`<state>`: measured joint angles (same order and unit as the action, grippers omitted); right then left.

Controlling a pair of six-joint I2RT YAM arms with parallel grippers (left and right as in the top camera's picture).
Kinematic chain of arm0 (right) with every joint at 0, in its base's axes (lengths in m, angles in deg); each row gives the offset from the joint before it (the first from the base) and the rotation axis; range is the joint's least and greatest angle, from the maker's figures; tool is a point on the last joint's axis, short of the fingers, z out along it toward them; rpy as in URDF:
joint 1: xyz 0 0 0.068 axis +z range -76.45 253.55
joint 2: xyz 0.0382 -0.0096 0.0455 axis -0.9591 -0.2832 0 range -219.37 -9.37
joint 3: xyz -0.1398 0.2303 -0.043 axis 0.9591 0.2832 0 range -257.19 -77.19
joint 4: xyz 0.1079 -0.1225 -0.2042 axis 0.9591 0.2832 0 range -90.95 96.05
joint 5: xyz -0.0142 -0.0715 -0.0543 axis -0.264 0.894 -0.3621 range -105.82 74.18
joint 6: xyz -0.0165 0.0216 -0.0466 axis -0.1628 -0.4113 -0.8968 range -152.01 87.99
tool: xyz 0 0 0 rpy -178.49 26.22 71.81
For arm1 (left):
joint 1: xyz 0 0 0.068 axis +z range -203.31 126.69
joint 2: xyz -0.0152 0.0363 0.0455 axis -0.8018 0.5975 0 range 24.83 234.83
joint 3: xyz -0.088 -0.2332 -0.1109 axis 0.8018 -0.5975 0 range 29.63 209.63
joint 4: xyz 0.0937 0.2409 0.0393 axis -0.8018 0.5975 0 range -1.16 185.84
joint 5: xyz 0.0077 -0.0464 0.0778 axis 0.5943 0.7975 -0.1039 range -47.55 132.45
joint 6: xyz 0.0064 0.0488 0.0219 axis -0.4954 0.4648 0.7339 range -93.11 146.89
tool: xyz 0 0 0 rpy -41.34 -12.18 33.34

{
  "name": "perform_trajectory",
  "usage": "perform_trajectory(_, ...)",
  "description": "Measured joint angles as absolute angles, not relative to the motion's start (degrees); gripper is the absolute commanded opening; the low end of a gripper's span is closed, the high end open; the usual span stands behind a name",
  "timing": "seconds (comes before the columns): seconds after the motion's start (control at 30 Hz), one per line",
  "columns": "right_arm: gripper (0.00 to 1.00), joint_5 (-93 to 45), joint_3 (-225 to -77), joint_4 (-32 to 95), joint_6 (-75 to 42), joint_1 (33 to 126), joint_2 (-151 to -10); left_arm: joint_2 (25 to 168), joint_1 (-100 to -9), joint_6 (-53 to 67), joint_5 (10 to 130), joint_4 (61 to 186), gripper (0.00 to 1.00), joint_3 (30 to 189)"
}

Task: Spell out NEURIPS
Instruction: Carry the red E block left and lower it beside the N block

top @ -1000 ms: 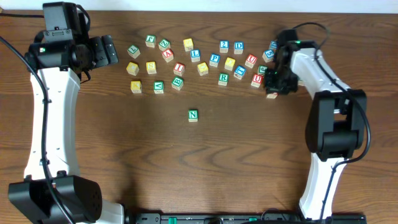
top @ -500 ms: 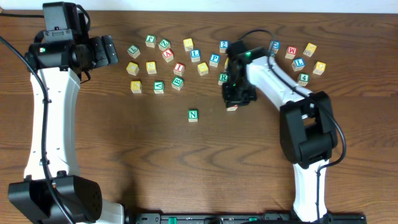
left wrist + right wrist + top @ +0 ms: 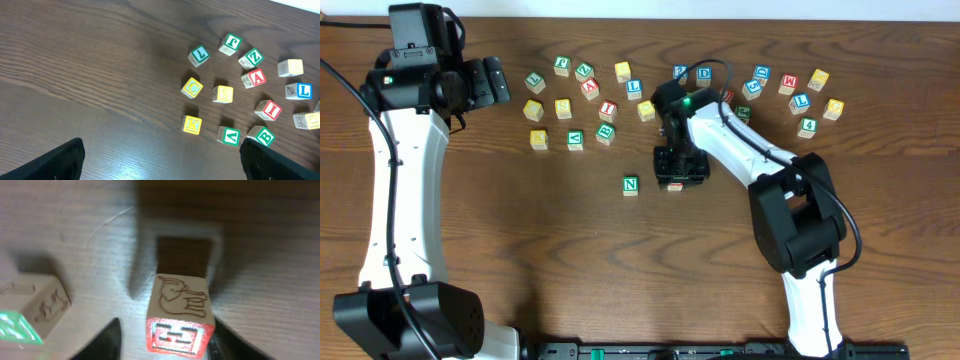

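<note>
Red-lettered cube (image 3: 177, 315) between right jaws, seemingly half parted; left jaws wide apart

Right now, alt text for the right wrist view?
A red-lettered wood cube, animal outline on one side, stands between the parted fingers of the right gripper on the wooden table. A green-lettered cube sits at the left edge.

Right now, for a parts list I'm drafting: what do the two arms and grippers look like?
Both the left arm and right arm have white links, black joint housings, a small green light and thin black cables. The left gripper and right gripper are black.
</note>
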<state>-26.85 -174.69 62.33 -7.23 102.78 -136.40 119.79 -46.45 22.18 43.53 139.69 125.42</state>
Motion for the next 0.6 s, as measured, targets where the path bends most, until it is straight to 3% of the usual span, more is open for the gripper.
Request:
perform_trajectory(0.17,0.56,-27.0,-179.5,66.2,-14.5,101.8,-136.6,119.8,-46.5,22.2,43.5,139.7,0.98,125.4)
perform_trajectory(0.37,0.75,-26.7,-186.2,69.4,-34.6,100.9,-136.6,119.8,-46.5,22.2,43.5,139.7,0.98,125.4)
perform_trajectory(0.47,0.75,-26.5,-185.6,69.7,-47.2,100.9,-136.6,119.8,-46.5,22.2,43.5,139.7,0.98,125.4)
perform_trajectory(0.5,0.68,-26.5,-185.1,69.7,-50.6,100.9,-136.6,119.8,-46.5,22.2,43.5,139.7,0.98,125.4)
perform_trajectory(0.6,0.63,-26.5,-182.6,68.9,-58.7,100.9,-136.6,119.8,-46.5,22.2,43.5,139.7,0.98,125.4)
